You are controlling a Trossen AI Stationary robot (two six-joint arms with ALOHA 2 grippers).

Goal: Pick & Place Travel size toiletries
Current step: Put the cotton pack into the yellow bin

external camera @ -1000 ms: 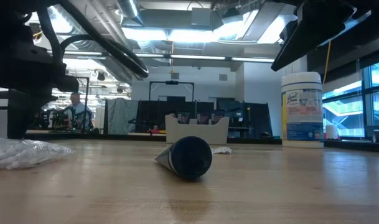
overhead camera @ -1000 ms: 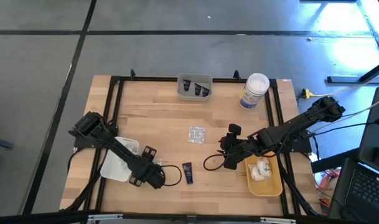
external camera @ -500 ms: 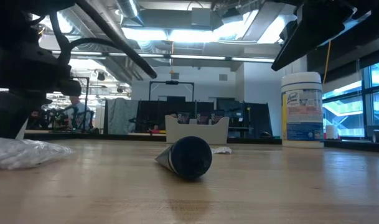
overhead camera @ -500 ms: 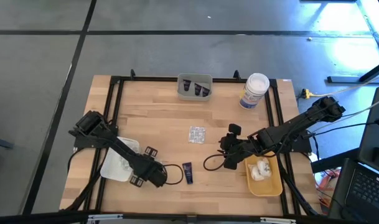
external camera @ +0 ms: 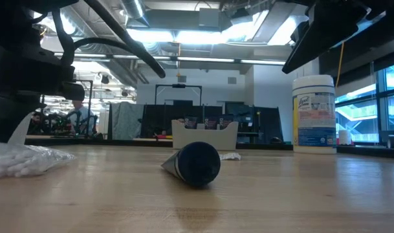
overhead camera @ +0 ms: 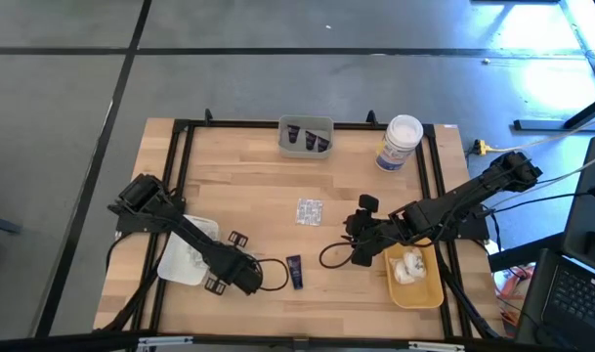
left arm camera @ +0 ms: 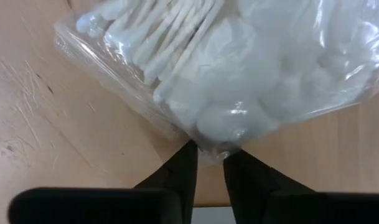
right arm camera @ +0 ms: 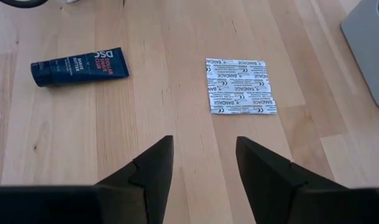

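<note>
A clear bag of white cotton swabs and balls [left arm camera: 239,74] lies flat on the wood table near its front left, and also shows in the low view [external camera: 22,160]. My left gripper [left arm camera: 208,168] points down over it, closing on its edge; from above the gripper [overhead camera: 240,279] hides the bag. A dark tube [overhead camera: 294,271] lies on its side beside it. A silvery bandage packet [overhead camera: 309,210] lies flat mid-table. My right gripper [right arm camera: 201,168] hangs open above the table, short of the tube [right arm camera: 80,65] and the packet [right arm camera: 239,87]. My left gripper is closing on the bag's plastic edge [left arm camera: 209,149] with its two fingertips [left arm camera: 180,171], where the film bunches past the cotton balls. The fingers come from above, pointing down. The bag's body still lies on the table, its film slack.
A white tray [overhead camera: 180,256] sits behind my left gripper. A yellow tray [overhead camera: 419,288] with white bundles is at the front right. A grey tray [overhead camera: 306,125] with dark tubes and a tall white jar [overhead camera: 400,142] stand at the far edge.
My left gripper's fingers have come closer together on the bag's edge, while the hand has stayed over the same spot. The bag has stayed lying on the table. My right arm has kept still.
</note>
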